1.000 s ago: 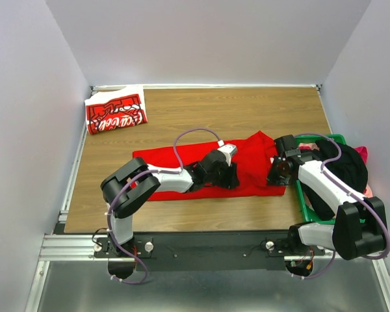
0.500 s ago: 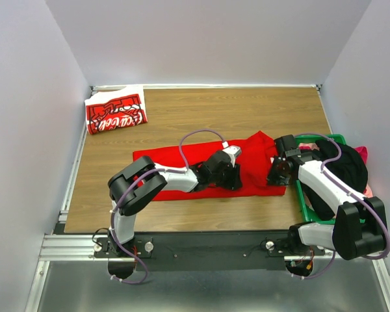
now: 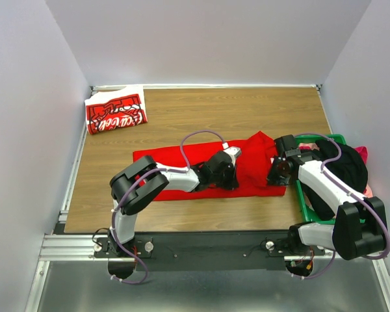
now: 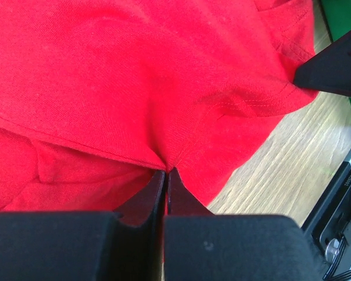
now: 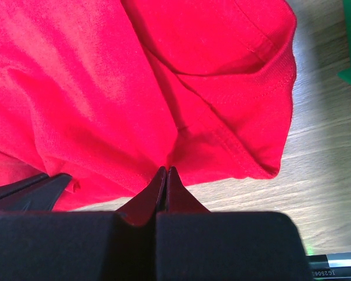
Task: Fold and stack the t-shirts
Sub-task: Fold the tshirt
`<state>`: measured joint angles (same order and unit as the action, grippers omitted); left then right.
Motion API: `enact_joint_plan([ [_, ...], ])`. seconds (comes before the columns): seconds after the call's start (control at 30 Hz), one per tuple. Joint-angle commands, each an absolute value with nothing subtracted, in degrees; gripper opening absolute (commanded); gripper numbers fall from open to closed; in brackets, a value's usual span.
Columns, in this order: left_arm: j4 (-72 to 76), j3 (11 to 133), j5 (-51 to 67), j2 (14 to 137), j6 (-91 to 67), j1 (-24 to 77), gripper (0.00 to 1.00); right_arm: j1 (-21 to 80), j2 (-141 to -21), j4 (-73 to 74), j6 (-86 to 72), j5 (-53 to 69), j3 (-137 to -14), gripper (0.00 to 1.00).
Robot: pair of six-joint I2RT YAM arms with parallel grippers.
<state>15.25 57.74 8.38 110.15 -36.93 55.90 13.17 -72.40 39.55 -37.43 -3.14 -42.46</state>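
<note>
The plain bright red t-shirt [image 3: 182, 170] lies spread across the middle of the table, also filling the left wrist view [image 4: 134, 76] and the right wrist view [image 5: 105, 88]. My left gripper [image 3: 233, 180] is shut on a pinch of its cloth near the near edge [image 4: 165, 170]. My right gripper [image 3: 275, 177] is shut on the shirt's right end [image 5: 165, 168], beside a sleeve hem. The white t-shirt with a red Coca-Cola print lies folded at the far left corner.
A green plastic crate [image 3: 325, 175] stands at the right edge with dark and pink cloth [image 3: 346, 166] in it, close behind my right arm. Bare wood shows at the back and front left. Grey walls enclose three sides.
My left gripper moved down a little and closed on the red shirt's near edge. The right arm has not moved.
</note>
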Motion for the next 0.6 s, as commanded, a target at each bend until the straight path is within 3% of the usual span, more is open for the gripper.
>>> enact_joint_plan([
  [0.0, 12.6, 57.8, 7.3, 108.0, -36.7, 56.3, 0.05, 13.6, -71.5, 39.6, -37.0, -4.0, -42.0, 0.01],
  [0.57, 9.8, 54.6, 8.3, 103.6, -37.1, 56.2, 0.05, 14.1, -70.8, 41.0, -38.1, -5.2, -42.1, 0.0],
])
